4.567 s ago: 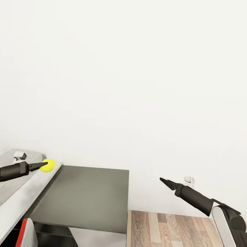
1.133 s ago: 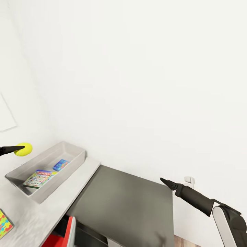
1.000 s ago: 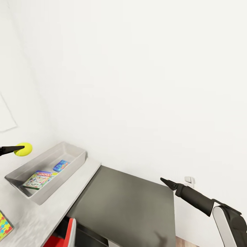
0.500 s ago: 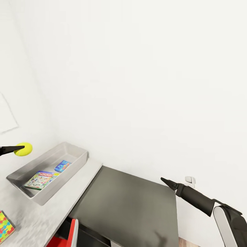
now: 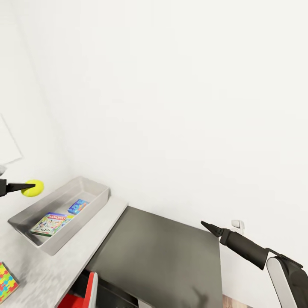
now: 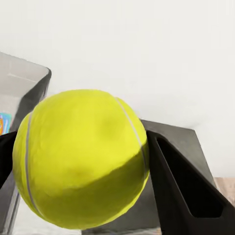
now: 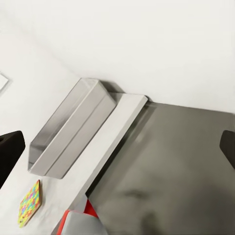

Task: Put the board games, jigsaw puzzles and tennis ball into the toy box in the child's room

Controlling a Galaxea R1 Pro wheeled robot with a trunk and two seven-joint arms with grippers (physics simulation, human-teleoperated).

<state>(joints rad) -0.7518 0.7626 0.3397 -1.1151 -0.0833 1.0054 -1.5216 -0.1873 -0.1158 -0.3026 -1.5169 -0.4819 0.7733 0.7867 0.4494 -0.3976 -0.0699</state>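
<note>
Since half a second ago, my left claw (image 5: pixel 31 187) with the tennis ball (image 5: pixel 33 188) is sitting slightly closer to the toy box (image 5: pixel 94 186), and the camera view is shifting a little with it. My left claw is clamping the yellow tennis ball between its two dark fingers (image 6: pixel 181 188); the ball (image 6: pixel 81 159) is pressing against both finger faces. The ball is hanging in the air above the near-left end of the toy box, not touching its rim.

The toy box is a grey rectangular tray resting on the pale table (image 5: pixel 64 267). Inside the toy box, a Monopoly board game (image 5: pixel 49 224) is lying flat toward the near end, and a smaller blue box (image 5: pixel 78 206) is lying toward the far end, apart from it. A colourful jigsaw puzzle (image 5: pixel 6 282) is lying on the table in front of the toy box, well apart from it. In the right wrist view the same puzzle (image 7: pixel 30 203) is lying just in front of the toy box (image 7: pixel 73 132).

My right claw (image 5: pixel 205 225) is hovering well apart from the toy box, beyond the dark surface (image 5: pixel 167 256) adjoining the table. Its fingers are standing apart and are gripping nothing.
</note>
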